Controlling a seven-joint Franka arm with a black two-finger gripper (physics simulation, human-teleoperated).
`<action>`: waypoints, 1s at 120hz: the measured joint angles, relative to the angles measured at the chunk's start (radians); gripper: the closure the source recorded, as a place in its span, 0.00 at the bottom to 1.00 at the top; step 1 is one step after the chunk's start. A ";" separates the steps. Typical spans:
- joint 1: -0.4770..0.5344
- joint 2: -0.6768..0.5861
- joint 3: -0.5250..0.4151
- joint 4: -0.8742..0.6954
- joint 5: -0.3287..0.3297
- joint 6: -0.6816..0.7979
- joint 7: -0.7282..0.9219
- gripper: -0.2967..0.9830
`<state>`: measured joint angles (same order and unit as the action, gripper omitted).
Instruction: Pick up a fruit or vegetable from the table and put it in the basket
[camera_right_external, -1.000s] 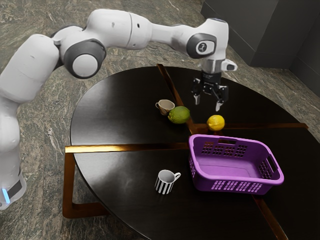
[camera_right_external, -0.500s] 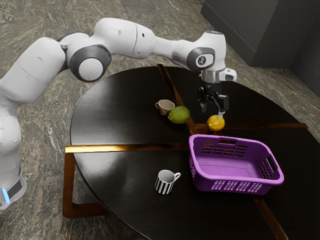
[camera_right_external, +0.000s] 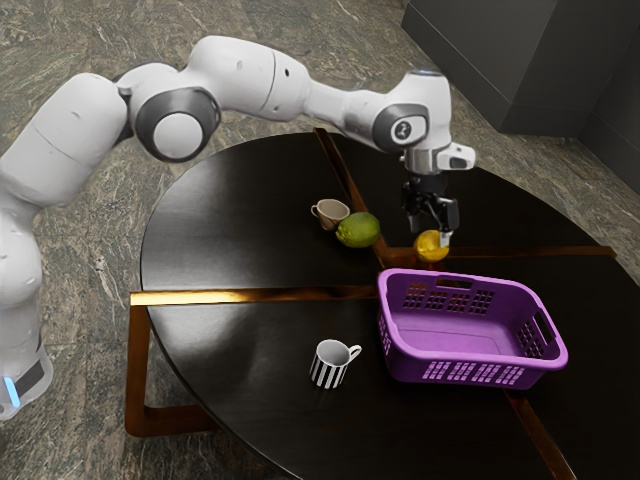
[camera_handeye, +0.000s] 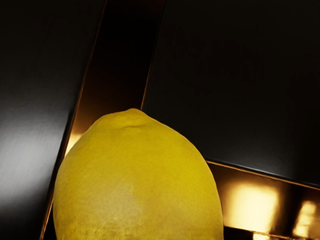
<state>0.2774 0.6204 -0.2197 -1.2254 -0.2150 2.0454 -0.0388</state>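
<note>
**Gripper (camera_right_external: 431, 237) low at the lemon (camera_right_external: 429, 251)**

Whether it is clamped cannot be told. Likely light, firm, slightly slippery, the lemon wants holding across its middle. It lies in from the table's (camera_right_external: 235, 225) far edge, near the basket (camera_right_external: 470, 362).

I read the basket (camera_right_external: 470, 363) as smooth, semi-gloss plastic. Near the basket, the lemon (camera_handeye: 135, 185) presents waxy, faintly textured skin. Beneath the basket, the tabletop (camera_right_external: 230, 235) is smooth and glossy; its inlaid strips (camera_right_external: 230, 297) show a polished, metallic finish.
</note>
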 joint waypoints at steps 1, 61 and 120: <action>0.000 0.000 0.000 0.000 -0.001 0.001 0.001 0.23; -0.006 0.039 0.004 -0.002 -0.012 0.066 0.047 0.28; -0.018 0.053 0.014 0.001 0.004 0.100 0.050 0.47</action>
<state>0.2596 0.6732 -0.2059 -1.2245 -0.2109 2.1450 0.0108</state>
